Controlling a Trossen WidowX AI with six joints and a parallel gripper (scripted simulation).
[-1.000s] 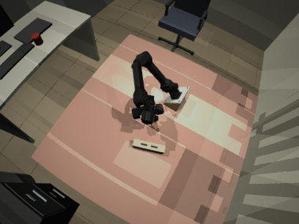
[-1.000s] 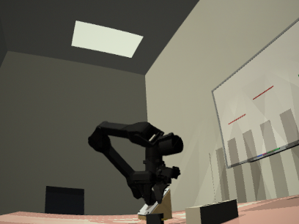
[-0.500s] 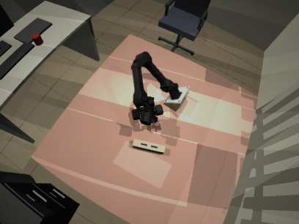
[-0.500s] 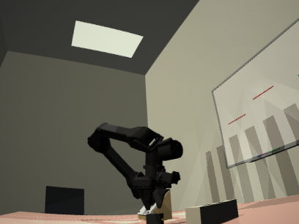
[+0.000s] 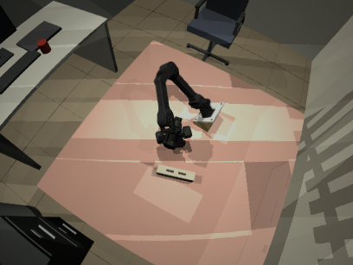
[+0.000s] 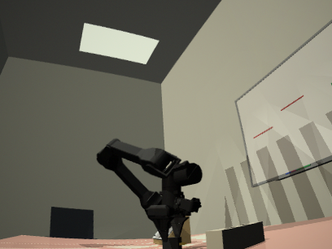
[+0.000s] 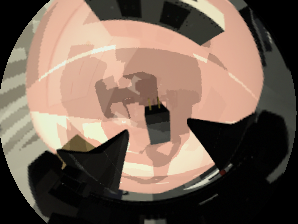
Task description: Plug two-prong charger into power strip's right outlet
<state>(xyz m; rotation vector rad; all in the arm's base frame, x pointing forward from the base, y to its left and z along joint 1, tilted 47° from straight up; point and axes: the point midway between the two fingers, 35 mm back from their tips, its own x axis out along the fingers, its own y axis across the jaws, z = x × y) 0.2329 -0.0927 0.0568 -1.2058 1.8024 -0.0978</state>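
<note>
The charger, a small dark block [image 7: 160,131] [image 6: 172,245], stands on the mat. In the wrist view its two thin brass prongs point toward the power strip. My gripper [image 7: 158,127] [image 6: 170,233] is open, with one finger on each side of the charger and a gap showing on both sides in the wrist view. In the top view the arm hides the charger. The cream power strip [image 5: 176,172] [image 6: 243,236] [image 7: 200,37] lies in front of the gripper, with two dark outlets in the side facing the gripper. It is cut off at the top of the wrist view.
The arm's base plate [image 5: 198,119] sits on a tan block behind the gripper. A desk [image 5: 82,26] with a red cup [image 5: 43,46] is at the upper left, an office chair [image 5: 213,31] at the top, and a dark cabinet [image 5: 26,242] at the lower left.
</note>
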